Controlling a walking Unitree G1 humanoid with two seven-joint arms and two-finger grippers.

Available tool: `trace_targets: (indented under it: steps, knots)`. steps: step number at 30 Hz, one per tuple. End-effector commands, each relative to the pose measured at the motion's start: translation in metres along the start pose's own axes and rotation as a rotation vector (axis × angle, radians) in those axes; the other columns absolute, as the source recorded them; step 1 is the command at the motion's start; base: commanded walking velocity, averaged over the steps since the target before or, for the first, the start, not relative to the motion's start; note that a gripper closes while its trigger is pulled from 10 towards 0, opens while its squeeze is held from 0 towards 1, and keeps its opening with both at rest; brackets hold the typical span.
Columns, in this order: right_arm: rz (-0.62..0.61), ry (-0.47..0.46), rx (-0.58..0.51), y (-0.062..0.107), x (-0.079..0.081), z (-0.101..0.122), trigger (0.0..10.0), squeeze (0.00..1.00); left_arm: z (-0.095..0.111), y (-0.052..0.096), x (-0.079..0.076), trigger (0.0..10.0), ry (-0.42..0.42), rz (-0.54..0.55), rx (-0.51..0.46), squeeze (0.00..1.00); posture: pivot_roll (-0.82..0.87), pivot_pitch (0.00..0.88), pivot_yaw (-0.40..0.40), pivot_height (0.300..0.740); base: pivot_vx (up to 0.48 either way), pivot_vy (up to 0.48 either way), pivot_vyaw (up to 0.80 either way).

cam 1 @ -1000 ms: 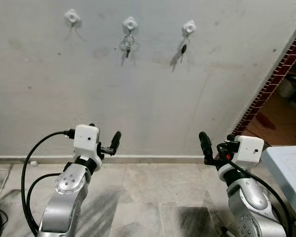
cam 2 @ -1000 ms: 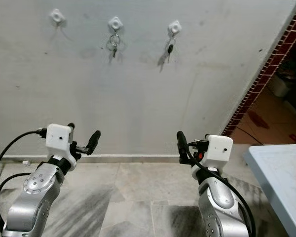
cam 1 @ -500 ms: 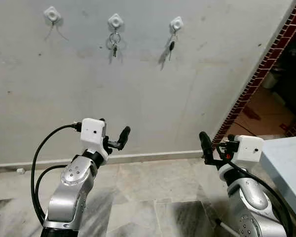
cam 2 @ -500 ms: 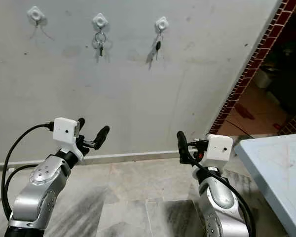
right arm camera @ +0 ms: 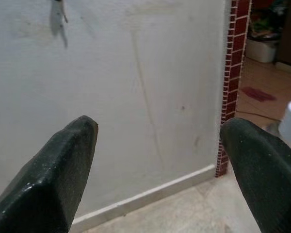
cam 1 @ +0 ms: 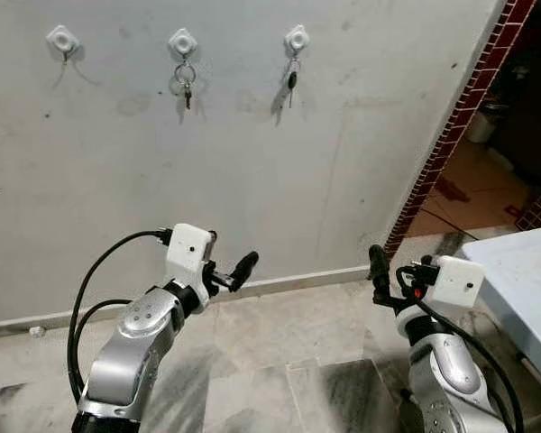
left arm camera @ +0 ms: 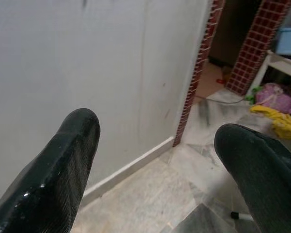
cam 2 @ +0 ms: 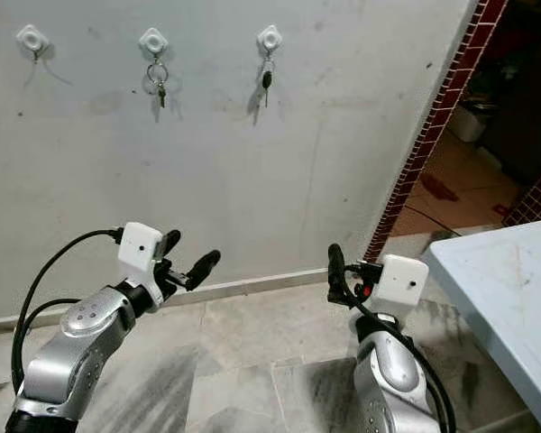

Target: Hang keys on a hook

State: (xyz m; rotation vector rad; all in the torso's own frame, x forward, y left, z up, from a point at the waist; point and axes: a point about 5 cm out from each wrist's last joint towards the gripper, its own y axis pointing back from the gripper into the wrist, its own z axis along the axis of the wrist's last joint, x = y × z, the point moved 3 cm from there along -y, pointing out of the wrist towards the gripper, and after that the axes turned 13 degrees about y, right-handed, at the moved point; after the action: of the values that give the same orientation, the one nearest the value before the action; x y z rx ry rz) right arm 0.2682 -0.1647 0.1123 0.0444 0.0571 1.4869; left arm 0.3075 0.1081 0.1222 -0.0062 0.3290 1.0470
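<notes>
Three white hooks are fixed high on the grey wall. The left hook (cam 1: pixel 61 39) is bare. A ring of keys (cam 1: pixel 184 81) hangs from the middle hook (cam 1: pixel 182 41), and a single dark key (cam 1: pixel 290 79) hangs from the right hook (cam 1: pixel 297 39). My left gripper (cam 1: pixel 230 257) is raised low in front of the wall, open, with nothing between its fingers (left arm camera: pixel 63 160). My right gripper (cam 2: pixel 335 271) is held up on the right, also open and empty, its fingertips (right arm camera: pixel 68 155) set wide apart. Both grippers are well below the hooks.
A red brick door frame (cam 1: pixel 451 135) borders the wall on the right, with a darker room beyond it. A pale blue table (cam 1: pixel 523 280) stands at the far right, close to my right arm. A white skirting board (cam 1: pixel 298 278) runs along grey floor tiles. Yellow and pink items (left arm camera: pixel 276 104) lie past the doorway.
The whole view has swung to the right, so the hooks now sit further left and more of the doorway and table shows. My left arm has reached further toward the middle.
</notes>
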Motion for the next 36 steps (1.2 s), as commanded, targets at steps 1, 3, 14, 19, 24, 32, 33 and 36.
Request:
trace_targets:
  steps: [1, 3, 14, 19, 24, 32, 33, 36]
  knots:
    - [-0.007, 0.006, -0.008, 0.001, -0.001, 0.001, 10.0, 0.00, 0.002, -0.003, -0.002, 10.0, 0.000, -0.019, 0.007, 0.00, 0.12, 0.000, 0.006, 0.740, 0.000, 0.000, -0.80]
    - [-0.012, 0.009, -0.010, 0.001, -0.004, 0.002, 10.0, 0.00, 0.003, -0.006, -0.004, 10.0, 0.011, -0.025, 0.008, 0.00, 0.12, 0.000, 0.001, 0.740, 0.000, 0.000, -0.80]
    - [-0.013, 0.023, -0.028, -0.003, -0.005, 0.009, 10.0, 0.00, -0.006, -0.013, -0.019, 10.0, 0.017, -0.126, 0.063, 0.00, 0.11, 0.000, -0.032, 0.740, 0.000, 0.000, -0.80]
    - [-0.012, 0.027, -0.030, -0.003, -0.004, 0.010, 10.0, 0.00, -0.006, -0.017, -0.022, 10.0, 0.006, -0.137, 0.063, 0.00, 0.10, 0.000, -0.037, 0.740, 0.000, 0.000, -0.80]
    - [-0.016, 0.031, -0.028, -0.003, -0.006, 0.010, 10.0, 0.00, -0.006, -0.019, -0.024, 10.0, 0.007, -0.146, 0.062, 0.00, 0.10, 0.000, -0.039, 0.740, 0.000, 0.000, -0.80]
    - [-0.016, 0.036, -0.039, -0.007, -0.006, 0.015, 10.0, 0.00, -0.003, -0.021, -0.022, 10.0, 0.042, -0.124, 0.044, 0.00, 0.10, 0.000, -0.044, 0.740, 0.000, 0.000, -0.80]
    - [-0.016, 0.036, -0.040, -0.007, -0.006, 0.015, 10.0, 0.00, -0.003, -0.021, -0.021, 10.0, 0.044, -0.121, 0.043, 0.00, 0.10, 0.000, -0.044, 0.740, 0.000, 0.000, -0.80]
    - [-0.016, 0.039, -0.042, -0.007, -0.007, 0.016, 10.0, 0.00, -0.003, -0.020, -0.019, 10.0, 0.066, -0.109, 0.042, 0.00, 0.10, 0.000, -0.048, 0.740, 0.000, 0.000, -0.80]
